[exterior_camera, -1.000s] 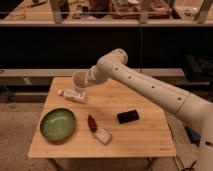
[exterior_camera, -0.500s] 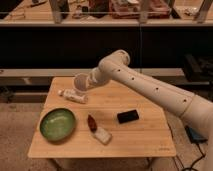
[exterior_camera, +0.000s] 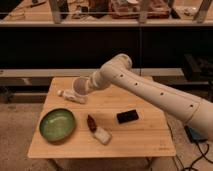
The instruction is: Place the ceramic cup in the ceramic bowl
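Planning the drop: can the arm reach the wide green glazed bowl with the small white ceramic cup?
Likely yes. The gripper holds the white cup above the wooden table; the green bowl nearby lies open, and only a low white tube lies between.

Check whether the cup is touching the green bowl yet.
Apart. The camera view shows the cup, held in the gripper above the white tube, with bare table between it and the bowl.
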